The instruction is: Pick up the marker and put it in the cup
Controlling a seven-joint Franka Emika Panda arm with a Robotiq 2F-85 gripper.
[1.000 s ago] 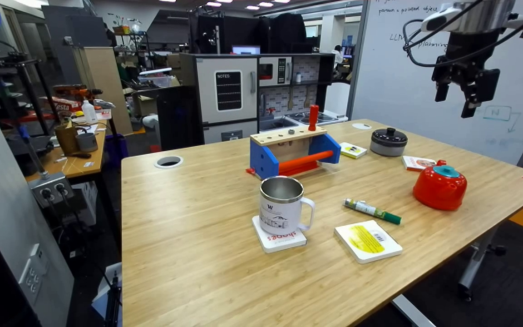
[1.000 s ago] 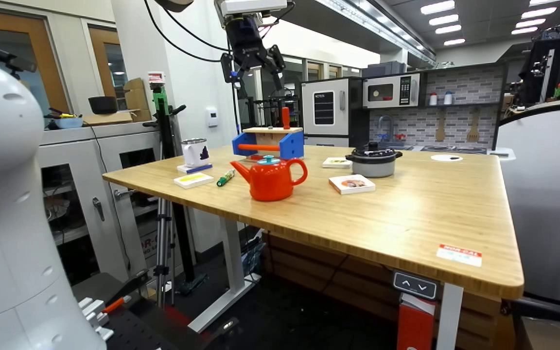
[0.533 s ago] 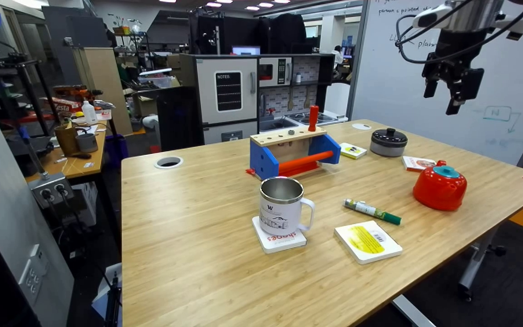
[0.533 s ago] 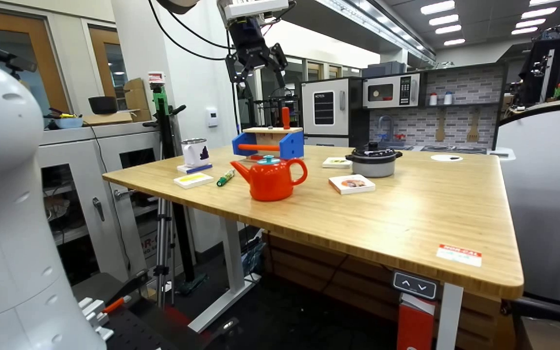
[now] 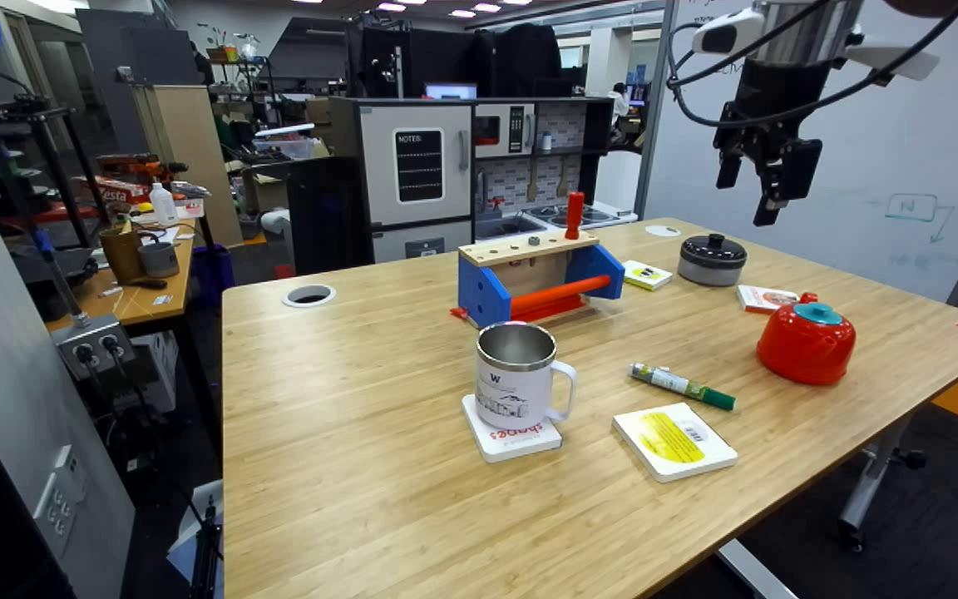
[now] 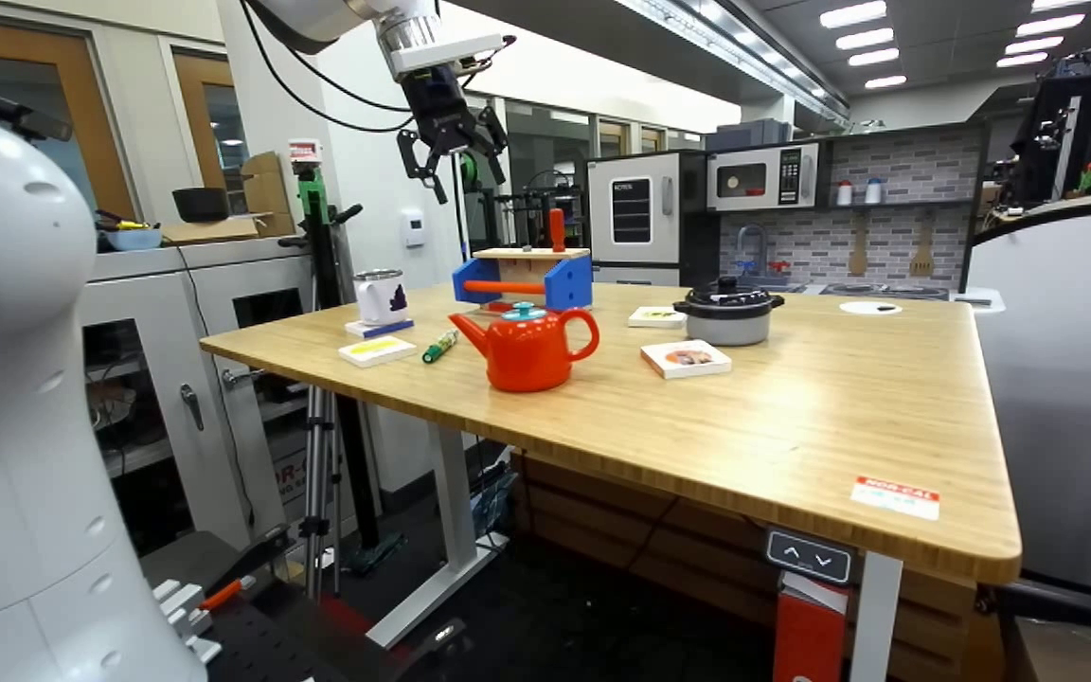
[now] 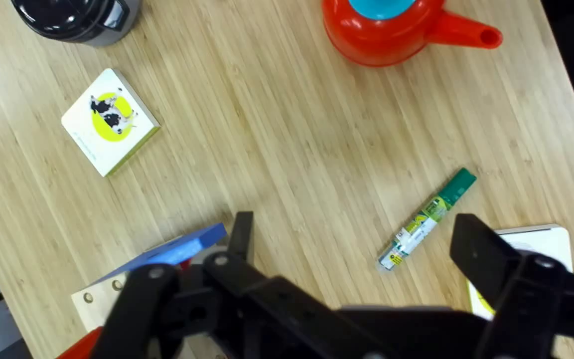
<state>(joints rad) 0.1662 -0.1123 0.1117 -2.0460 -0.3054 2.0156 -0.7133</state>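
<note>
In an exterior view, the cup stands upright on a white block; the marker lies on the bench between cup and red teapot. In an exterior view, the tool is suspended above the bench. In the wrist view, its fingers are set wide, clear of the marker.

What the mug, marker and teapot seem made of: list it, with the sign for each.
Mug: probably coated metal, smooth white outside; bare, shiny rim.
Marker: likely plastic, smooth; evenly green end, printed barrel.
Teapot: glossy red with bright highlights; plastic, ceramic or enamelled metal, unclear.
</note>
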